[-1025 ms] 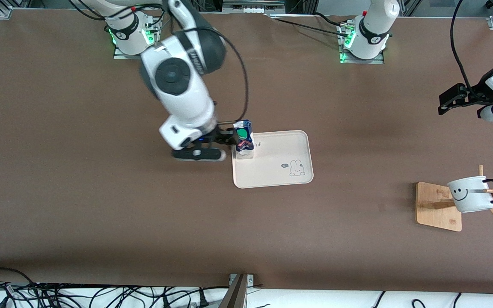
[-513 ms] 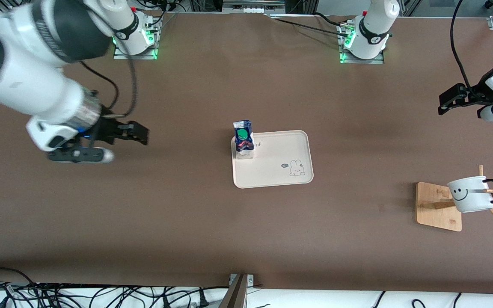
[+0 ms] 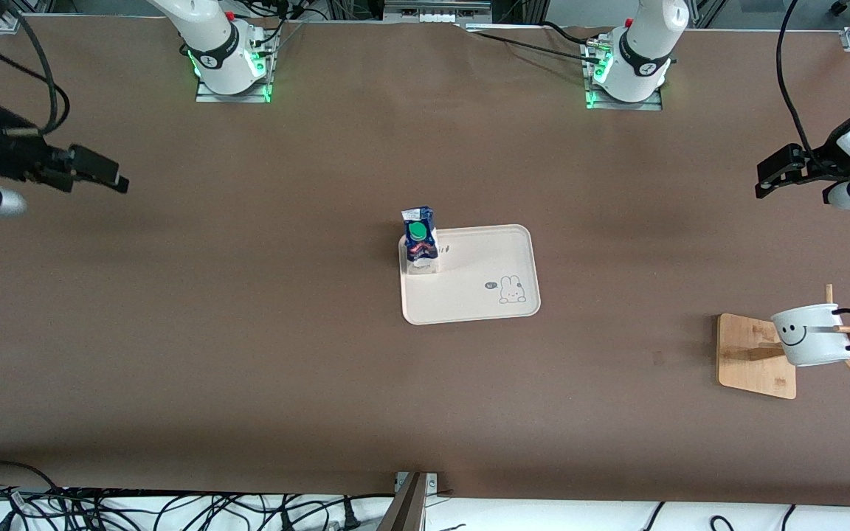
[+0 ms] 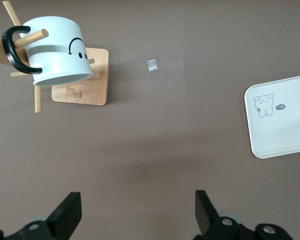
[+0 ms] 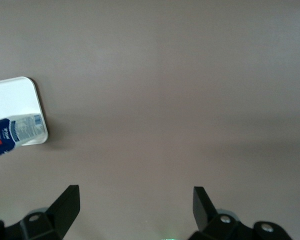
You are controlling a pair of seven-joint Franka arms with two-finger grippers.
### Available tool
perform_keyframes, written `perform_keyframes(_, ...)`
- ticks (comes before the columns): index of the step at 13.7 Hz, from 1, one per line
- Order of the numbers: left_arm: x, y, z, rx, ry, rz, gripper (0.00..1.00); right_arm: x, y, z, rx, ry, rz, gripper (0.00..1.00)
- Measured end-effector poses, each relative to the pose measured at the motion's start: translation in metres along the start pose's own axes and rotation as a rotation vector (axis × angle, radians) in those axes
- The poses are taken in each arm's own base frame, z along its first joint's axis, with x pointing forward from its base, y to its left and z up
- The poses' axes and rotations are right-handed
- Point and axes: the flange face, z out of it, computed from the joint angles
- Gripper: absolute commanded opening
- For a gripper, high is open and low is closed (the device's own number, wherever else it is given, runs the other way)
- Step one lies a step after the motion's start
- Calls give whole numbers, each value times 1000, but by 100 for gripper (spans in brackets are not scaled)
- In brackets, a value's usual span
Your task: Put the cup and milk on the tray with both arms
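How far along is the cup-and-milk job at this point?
About half done. The milk stands upright in the tray corner. Nothing is in hand: the right gripper is open over bare table at its own end. The cup hangs on the wooden rack, and the open left gripper waits.

Right claw (image 3: 111, 174) empty, fingers spread, over worktop edge at right arm's end. Left claw (image 3: 768, 175) empty, spread, over left arm's end.
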Motion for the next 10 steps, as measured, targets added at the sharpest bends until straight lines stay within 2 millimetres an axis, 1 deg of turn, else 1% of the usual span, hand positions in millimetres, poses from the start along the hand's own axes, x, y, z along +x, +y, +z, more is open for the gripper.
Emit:
perform_keyframes(1, 0, 0, 0, 0, 0, 0, 100, -14, -2, 1, -16, 16, -11, 100)
perform_keyframes(2, 0, 0, 0, 0, 0, 0, 100, -22, -4, 6, -31, 31, -20, 100)
perform_keyframes(3, 0, 0, 0, 0, 0, 0, 100, -24, -4, 14, -41, 41, -29, 100)
perform_keyframes(5, 0, 0, 0, 0, 0, 0, 100, -20, 0, 28, -57, 49, -55, 100)
perform_keyframes(6, 0, 0, 0, 0, 0, 0, 100, -17, 2, 32, -71, 50, -63, 100)
perform_keyframes(8, 0, 0, 0, 0, 0, 0, 100, -16, 6, 31, -88, 56, -69, 100)
perform_keyframes(10, 0, 0, 0, 0, 0, 0, 100, -15, 7, 22, -103, 72, -91, 100)
